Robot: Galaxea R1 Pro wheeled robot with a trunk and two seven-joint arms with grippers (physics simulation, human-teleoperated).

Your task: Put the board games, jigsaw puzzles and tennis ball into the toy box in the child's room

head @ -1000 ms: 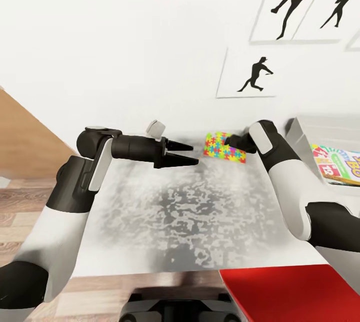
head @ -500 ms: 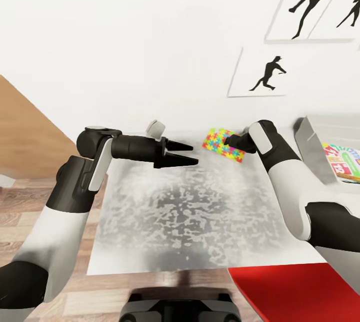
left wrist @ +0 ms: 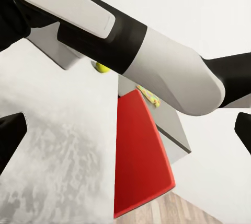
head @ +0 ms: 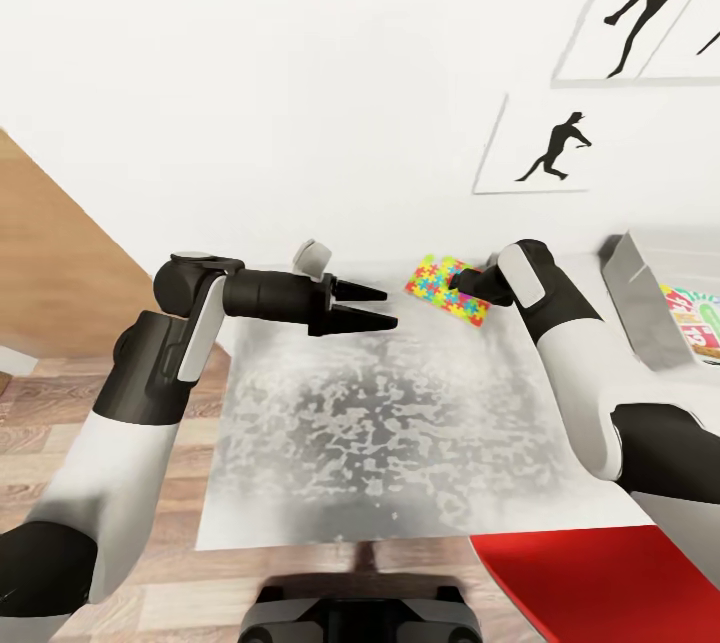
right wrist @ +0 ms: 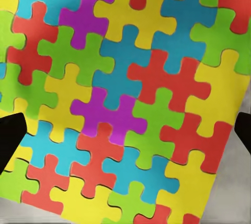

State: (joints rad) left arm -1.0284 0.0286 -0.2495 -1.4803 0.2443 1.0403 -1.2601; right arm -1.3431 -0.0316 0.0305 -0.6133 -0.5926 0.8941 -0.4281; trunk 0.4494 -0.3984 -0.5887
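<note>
1. Jigsaw puzzle (head: 448,290) box directly ahead of the right gripper (head: 462,281), held over the grey table (head: 380,433); seen from the right wrist as a field of coloured pieces (right wrist: 125,98) between two dark fingertips (right wrist: 10,130) set wide apart.
2. Right jaws spread wide, holding the puzzle; box surface close in front of them, contact not visible, but the box stays with them as the table shifts in view.
3. Left gripper (head: 372,308) held out over the table, well apart from the puzzle, jaws parted and empty; likely parked there to leave the right arm room.
4. Toy box (head: 640,313) off to the outer side of the right arm, grey wall tilted, a board game (head: 695,321) already inside; from the left wrist, a bit of yellow-green, maybe the tennis ball (left wrist: 102,68), beyond the right forearm.
5. Red flat object (head: 600,583) near the robot's base, under the right elbow; identity unclear.
6. Next move, by judgement: keep hold of the puzzle and go on carrying it as the base moves.
</note>
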